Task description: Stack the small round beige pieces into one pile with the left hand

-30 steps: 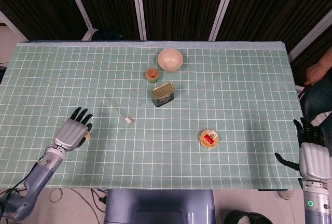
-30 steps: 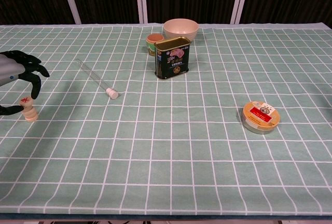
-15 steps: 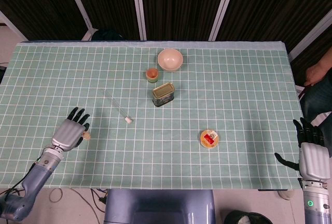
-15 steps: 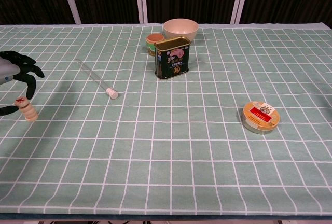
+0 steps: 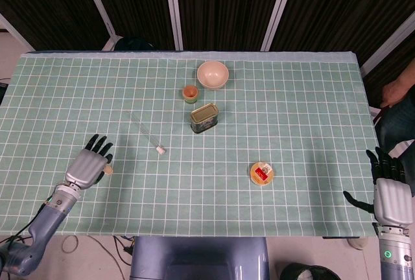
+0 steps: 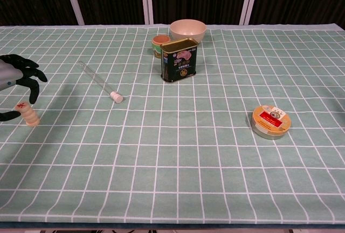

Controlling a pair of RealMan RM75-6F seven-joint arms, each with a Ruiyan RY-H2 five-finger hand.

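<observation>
A short pile of small round beige pieces (image 6: 30, 114) stands on the green checked cloth at the far left, its top piece marked in red. The head view shows the pile (image 5: 108, 170) just right of my left hand (image 5: 87, 164). My left hand (image 6: 17, 76) hovers beside and above the pile with fingers spread, its thumb low near the pile's base, and it holds nothing. My right hand (image 5: 388, 190) sits off the table's right front corner with fingers extended and nothing in it. The chest view does not show the right hand.
A clear tube with a white cap (image 6: 100, 81) lies right of the pile. A green can (image 6: 179, 60), a small orange cup (image 6: 160, 42) and a beige bowl (image 6: 187, 29) stand at the back centre. A round tin (image 6: 270, 122) lies front right. A person's hand (image 5: 396, 88) shows at the right edge.
My left hand has drawn back a little to the left, away from the pile's top. The pile stands on its own. The right hand has not moved.
</observation>
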